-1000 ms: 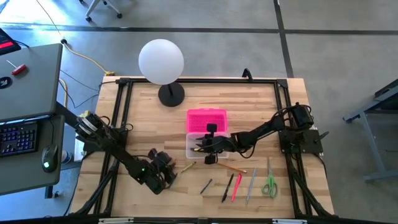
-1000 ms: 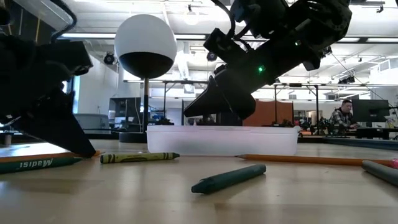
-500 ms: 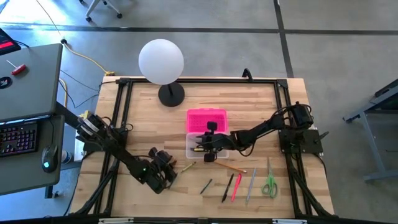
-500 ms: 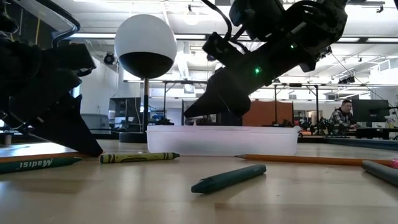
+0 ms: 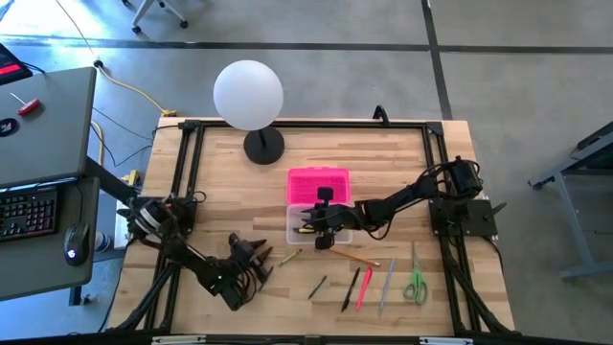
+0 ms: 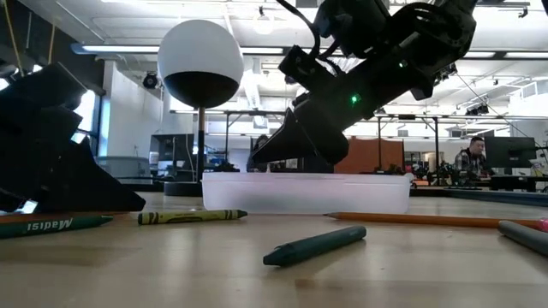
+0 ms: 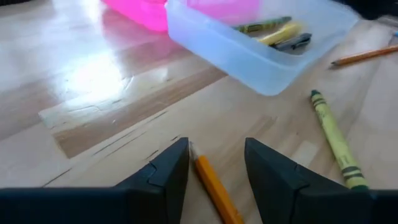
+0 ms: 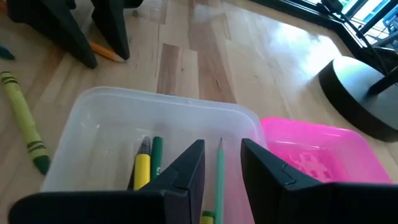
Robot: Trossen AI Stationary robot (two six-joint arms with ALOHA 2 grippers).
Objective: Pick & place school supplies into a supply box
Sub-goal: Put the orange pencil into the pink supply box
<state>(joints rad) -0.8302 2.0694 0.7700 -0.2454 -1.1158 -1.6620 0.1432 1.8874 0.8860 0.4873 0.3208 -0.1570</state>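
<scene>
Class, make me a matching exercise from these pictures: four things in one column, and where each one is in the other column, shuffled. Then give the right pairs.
Things:
1. pink lid
2. green-handled scissors
3. orange pencil
4. right gripper

Places:
A. between the left gripper's open fingers
B. over the clear box
C. beside the box, on the lamp's side
D. table's near right corner

Pairs: 1-C, 2-D, 3-A, 4-B

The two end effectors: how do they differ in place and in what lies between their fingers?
The left end effector is low at the table, its open fingers on either side of an orange pencil lying on the wood. The right end effector hangs over the clear box, with a green pencil showing between its open fingers. Both point more sideways than down.
</scene>
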